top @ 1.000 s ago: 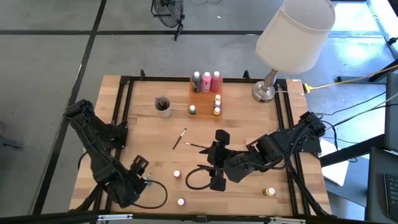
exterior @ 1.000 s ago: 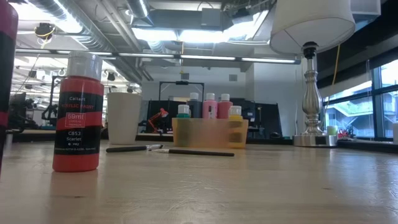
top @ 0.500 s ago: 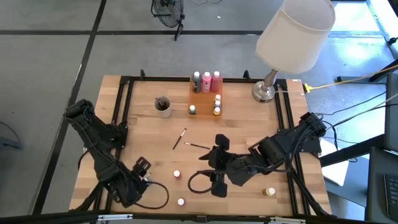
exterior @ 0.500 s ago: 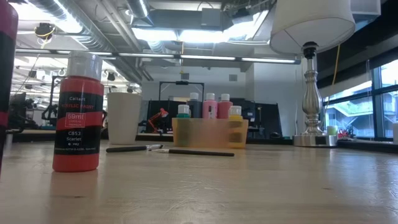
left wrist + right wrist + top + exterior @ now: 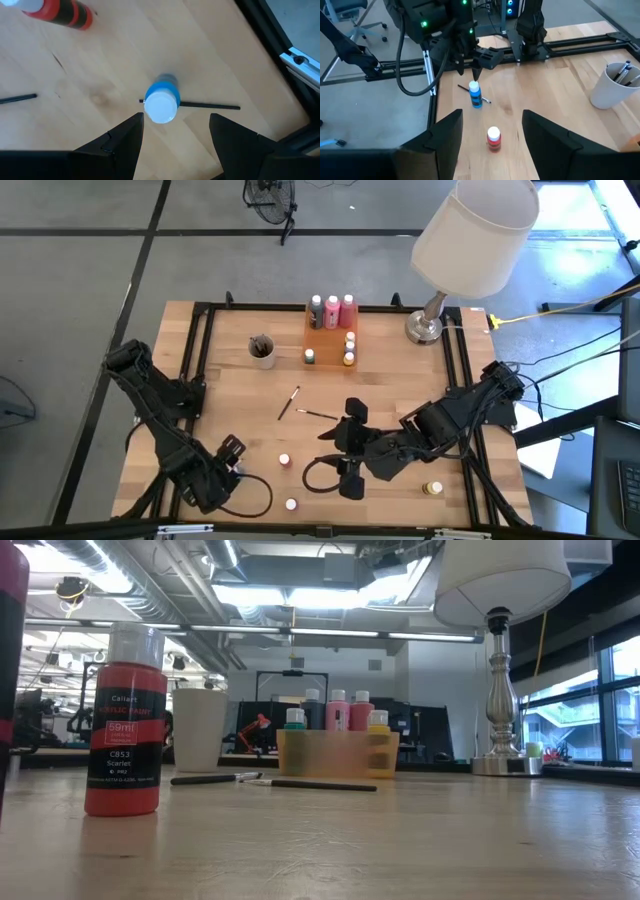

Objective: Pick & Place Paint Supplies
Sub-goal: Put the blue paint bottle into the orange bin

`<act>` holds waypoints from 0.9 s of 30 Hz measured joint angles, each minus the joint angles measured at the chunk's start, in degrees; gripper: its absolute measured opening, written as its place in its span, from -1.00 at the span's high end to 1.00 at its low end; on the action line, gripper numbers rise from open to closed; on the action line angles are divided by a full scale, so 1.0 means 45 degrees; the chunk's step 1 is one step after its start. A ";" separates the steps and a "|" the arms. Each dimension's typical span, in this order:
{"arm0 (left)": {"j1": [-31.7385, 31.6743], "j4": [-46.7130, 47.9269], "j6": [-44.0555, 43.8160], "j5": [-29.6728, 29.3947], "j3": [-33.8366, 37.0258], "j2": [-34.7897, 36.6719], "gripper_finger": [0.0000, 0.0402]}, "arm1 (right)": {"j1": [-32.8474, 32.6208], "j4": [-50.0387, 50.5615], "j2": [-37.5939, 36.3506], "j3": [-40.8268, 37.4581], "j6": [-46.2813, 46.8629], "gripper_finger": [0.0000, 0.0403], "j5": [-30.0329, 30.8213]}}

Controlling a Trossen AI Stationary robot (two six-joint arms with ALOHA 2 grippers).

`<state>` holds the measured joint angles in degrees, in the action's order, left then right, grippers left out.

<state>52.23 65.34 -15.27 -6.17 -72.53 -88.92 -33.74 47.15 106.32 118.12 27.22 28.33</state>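
Observation:
A small blue paint pot [image 5: 161, 102] with a white cap stands upright on the table, partly over a thin dark brush [image 5: 212, 105]. My left gripper [image 5: 175, 117] hangs straight above it, open, one finger on each side and clear of it; it also shows in the right wrist view [image 5: 475, 75] and near the table's front left [image 5: 228, 452]. A red pot [image 5: 493, 138] stands nearby [image 5: 284, 461]. My right gripper [image 5: 345, 442] hovers open over the table's middle. Three taller bottles [image 5: 332, 310] stand in the orange tray [image 5: 325, 340]. Two brushes [image 5: 290, 402] lie mid-table.
A white cup [image 5: 262, 350] with brushes stands left of the tray. A lamp [image 5: 428, 325] stands at the far right. More pots stand near the front edge [image 5: 291, 504] and front right [image 5: 432, 489]. A black cable [image 5: 320, 470] loops below my right gripper. Black rails frame the table.
My left gripper has sunk a little toward the blue pot, still open and pointing down.

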 joint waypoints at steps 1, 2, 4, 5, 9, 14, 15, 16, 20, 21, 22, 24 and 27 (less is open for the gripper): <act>0.0000 0.0008 -0.0003 -0.0033 0.0000 0.0000 -0.11 | -0.0003 0.0024 0.0017 -0.0004 0.0003 -0.03 -0.0004; 0.0000 0.0015 -0.0016 -0.0032 0.0000 0.0000 -0.11 | 0.0002 0.0044 0.0043 -0.0008 0.0050 -0.03 -0.0008; -0.0026 0.0030 -0.0108 -0.0034 0.0000 0.0000 -0.11 | 0.0002 -0.0004 0.0134 -0.0008 0.0194 -0.03 0.0002; -0.0063 0.0053 -0.0169 -0.0015 0.0000 0.0000 -0.11 | 0.0002 0.0053 0.0162 -0.0008 0.0194 -0.03 -0.0010; -0.0247 0.0116 -0.0197 0.0226 0.0000 0.0000 -0.11 | 0.0002 0.0017 0.0238 -0.0008 0.0194 -0.03 -0.0006; -0.0387 0.0182 0.0300 0.0222 0.0000 0.0000 -0.11 | 0.0002 0.0041 0.0273 -0.0008 0.0189 -0.03 -0.0004; -0.0393 0.0198 0.0318 0.0243 0.0000 0.0000 -0.11 | 0.0002 0.0040 0.0273 -0.0008 0.0186 -0.03 -0.0003; -0.0393 0.0195 0.0325 0.0252 0.0000 0.0000 -0.11 | 0.0002 0.0043 0.0273 -0.0008 0.0165 -0.03 -0.0005; -0.0393 0.0194 0.0325 0.0257 0.0005 0.0000 -0.11 | 0.0007 0.0045 0.0273 -0.0008 0.0082 -0.03 0.0000; -0.0393 0.0192 0.0315 0.0257 0.0005 0.0000 -0.11 | 0.0028 0.0045 0.0273 -0.0008 0.0024 -0.03 -0.0003; -0.0393 0.0189 0.0292 0.0257 0.0010 0.0000 -0.11 | 0.0051 0.0045 0.0273 -0.0008 -0.0053 -0.03 -0.0003; -0.0393 0.0189 0.0249 0.0257 0.0010 0.0000 -0.11 | 0.0076 0.0045 0.0273 -0.0008 -0.0126 -0.03 0.0002; -0.0393 0.0187 0.0242 0.0255 0.0010 0.0000 -0.11 | 0.0131 0.0045 0.0273 -0.0008 -0.0203 -0.03 0.0002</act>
<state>50.46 66.18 -14.18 -5.03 -72.49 -88.92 -33.15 47.35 107.55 118.08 26.31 28.34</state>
